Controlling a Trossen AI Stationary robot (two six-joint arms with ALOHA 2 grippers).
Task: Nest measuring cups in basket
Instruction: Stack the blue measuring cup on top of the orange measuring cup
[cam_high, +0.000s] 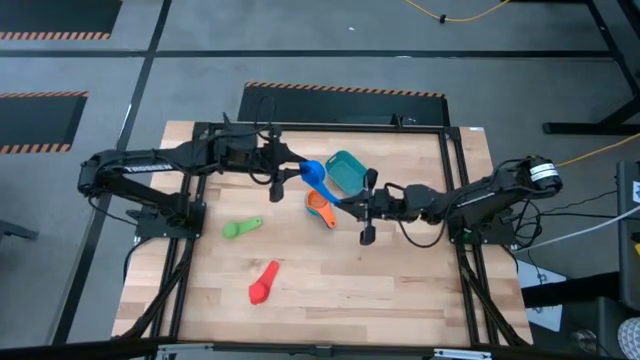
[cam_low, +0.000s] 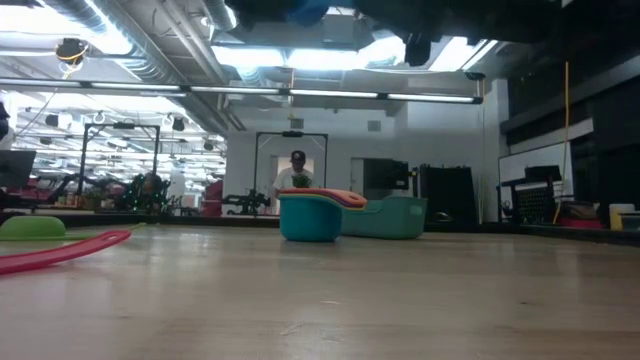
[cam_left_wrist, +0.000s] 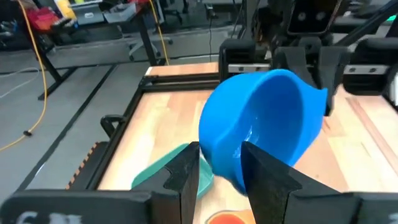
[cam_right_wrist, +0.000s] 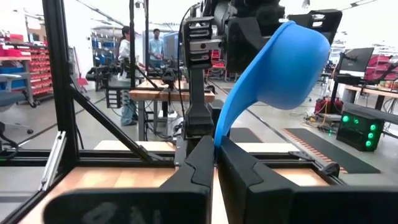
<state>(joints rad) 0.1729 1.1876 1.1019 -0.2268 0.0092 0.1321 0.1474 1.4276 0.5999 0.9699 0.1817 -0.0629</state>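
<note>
Both arms are meeting above the middle of the table (cam_high: 330, 290), and only the right is gripping one blue measuring cup (cam_high: 313, 171) in the air. The left gripper (cam_left_wrist: 221, 163) is closing in on the cup's bowl wall with partly closed fingers, while the right gripper (cam_right_wrist: 216, 148) is clamping the tip of the flat handle with its fingers nearly together. The teal basket (cam_high: 349, 171) is lying just beyond the cup, toward the far edge; beside it, an orange cup (cam_high: 321, 203) is sitting inside a light blue one on the bare wood. A green cup (cam_high: 240, 228) and a red cup (cam_high: 264, 283) are lying well apart from these, toward the left and near side. The main hazard, as judged here, is the coming shared grip: if either arm is pulling or twisting while the other is holding firm, the smooth plastic is likely to slip or spring free and drop. A release by the wrong gripper first would be leaving the cup hanging by a thin handle edge and liable to swing. A descent off-centre would be risking a knock against the stacked pair, which is standing outside the basket and could be pushed farther from it.
</note>
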